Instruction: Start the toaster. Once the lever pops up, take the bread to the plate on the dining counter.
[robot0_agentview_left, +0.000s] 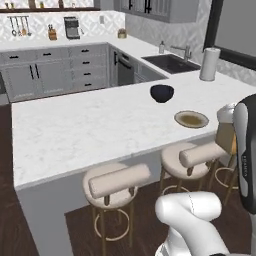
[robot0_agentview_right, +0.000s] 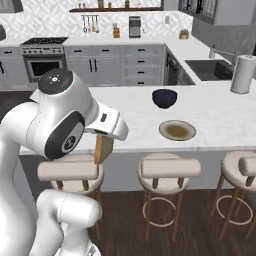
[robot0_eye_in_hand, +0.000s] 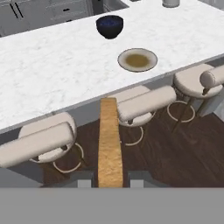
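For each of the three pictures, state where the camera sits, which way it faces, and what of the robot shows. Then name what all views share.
Left base view: behind the arm's left, facing the counter; arm at lower right.
Right base view: behind its right, facing the same counter; arm at lower left, bread in the hand.
Hand view: on the hand, looking along the bread toward the stools.
Shared: plate, bowl.

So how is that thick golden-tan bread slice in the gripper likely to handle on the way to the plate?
The thick golden-tan bread slice juts straight out from the two-finger gripper without sagging, so it is probably stiff. Pinched at one end only, it might pivot if jolted. It looks light and should lie flat on the round grey-beige plate.
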